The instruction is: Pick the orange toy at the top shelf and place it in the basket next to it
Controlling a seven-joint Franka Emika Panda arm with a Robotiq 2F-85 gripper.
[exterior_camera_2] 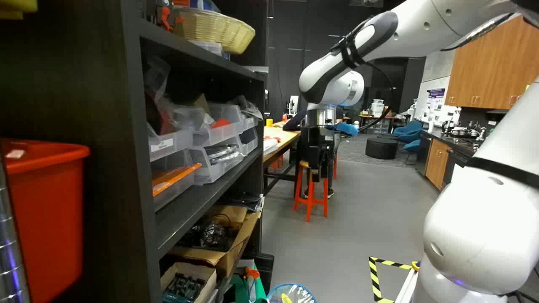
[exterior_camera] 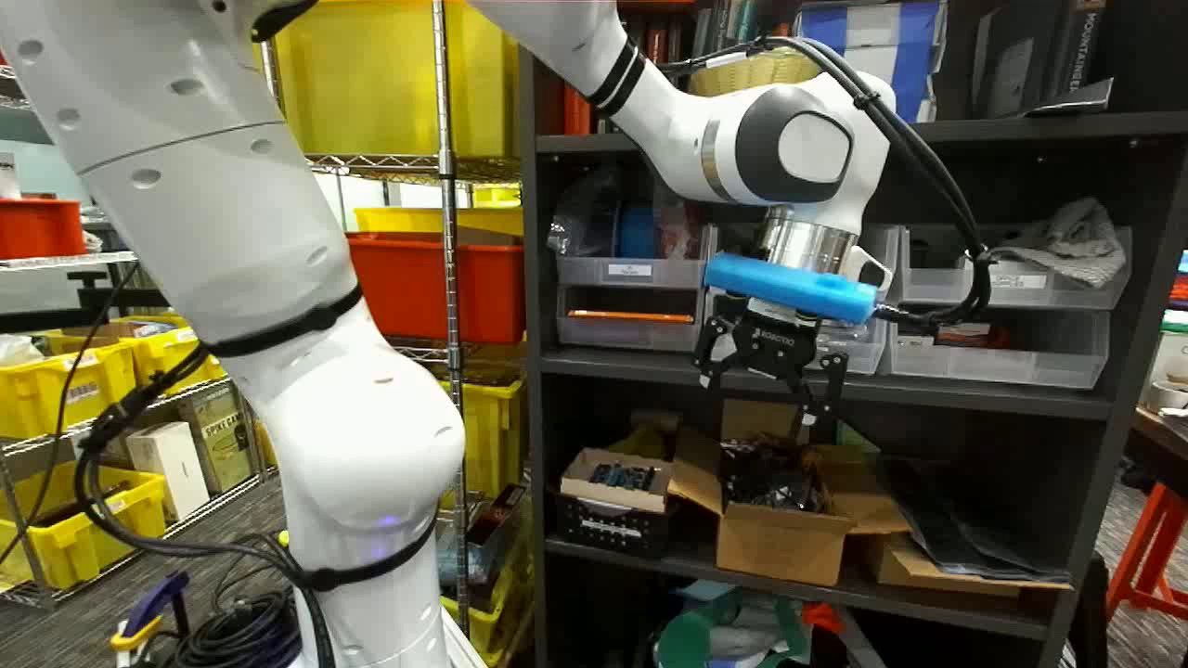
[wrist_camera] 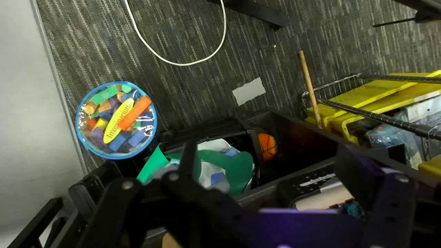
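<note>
Well below toy (exterior_camera_2: 165, 17) and basket (exterior_camera_2: 214, 30), the gripper (exterior_camera: 757, 399) gapes.

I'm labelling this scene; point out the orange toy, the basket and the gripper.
Orange toy (exterior_camera_2: 165, 17): in an exterior view, on its visible orange part.
Basket (exterior_camera_2: 219, 30): in an exterior view, on its woven outer wall.
Gripper (exterior_camera: 759, 401): in an exterior view, midway between its fingertips.

Arm (exterior_camera: 251, 232) bent — gripper (exterior_camera: 756, 400) points down, 2 fingers (exterior_camera: 830, 380) spread.
</note>
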